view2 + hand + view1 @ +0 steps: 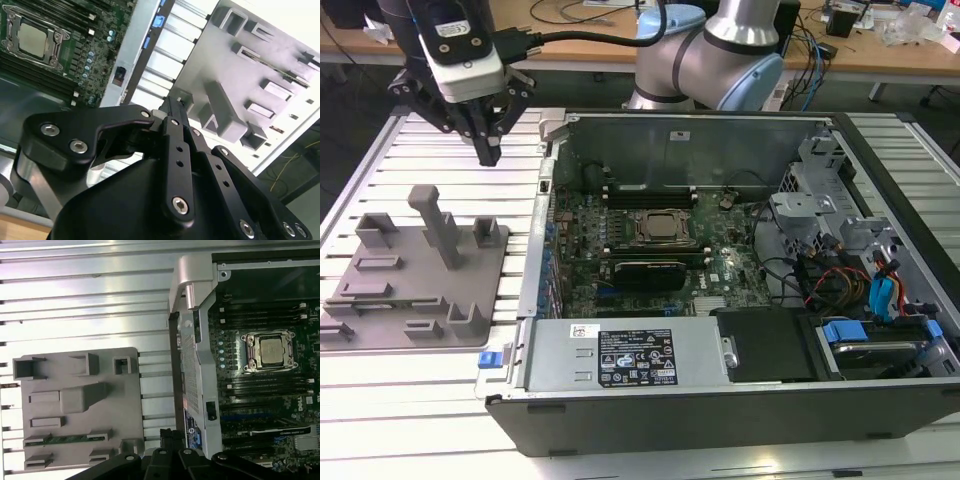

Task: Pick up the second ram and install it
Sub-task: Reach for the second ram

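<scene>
While hovering with gripper (492, 155) pinched narrow and empty: approach step, grasp not yet made. In exterior view, sitting at 1 o'clock of grey fixture (425, 295), 10 o'clock of open case (720, 425). On edge in fixture slot, first wrist view: second ram (67, 439), well apart from gripper. Already seated beside CPU socket (270, 351), by look of it: other stick (280, 431). Judgement on next move: calls for opening wide, squaring to ram's long faces, straight drop, steering off tall post (440, 225).

Matt black gripper (491, 153), smooth plastic fixture (420, 292) (grey), metal table (400, 400)
</scene>
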`<state>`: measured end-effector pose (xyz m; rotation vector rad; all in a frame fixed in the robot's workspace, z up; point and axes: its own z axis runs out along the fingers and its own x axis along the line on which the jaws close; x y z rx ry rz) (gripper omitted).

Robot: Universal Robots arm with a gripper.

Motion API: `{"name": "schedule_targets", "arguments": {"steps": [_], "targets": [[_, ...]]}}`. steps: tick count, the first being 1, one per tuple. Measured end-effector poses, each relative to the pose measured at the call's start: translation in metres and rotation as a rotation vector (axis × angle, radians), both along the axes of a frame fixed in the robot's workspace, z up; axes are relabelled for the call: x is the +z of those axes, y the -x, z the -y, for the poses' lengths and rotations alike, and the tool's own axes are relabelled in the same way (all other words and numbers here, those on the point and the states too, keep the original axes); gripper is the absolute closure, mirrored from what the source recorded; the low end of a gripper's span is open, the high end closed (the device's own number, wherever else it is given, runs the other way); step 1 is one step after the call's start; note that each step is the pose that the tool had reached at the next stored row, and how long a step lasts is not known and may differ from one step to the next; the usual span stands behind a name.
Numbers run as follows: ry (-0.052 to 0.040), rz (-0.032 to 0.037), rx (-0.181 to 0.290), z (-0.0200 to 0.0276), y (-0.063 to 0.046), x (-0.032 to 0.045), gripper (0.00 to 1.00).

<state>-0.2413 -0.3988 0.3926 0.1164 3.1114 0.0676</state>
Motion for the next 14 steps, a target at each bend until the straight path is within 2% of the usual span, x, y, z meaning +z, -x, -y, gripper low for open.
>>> {"name": "schedule_targets", "arguments": {"steps": [9, 14], "targets": [[0.0, 0.0019, 0.0, 0.0, 0.023, -0.0002, 0.92], [0.0001, 0.0037, 0.0, 0.0, 0.042, -0.0003, 0.92]]}}
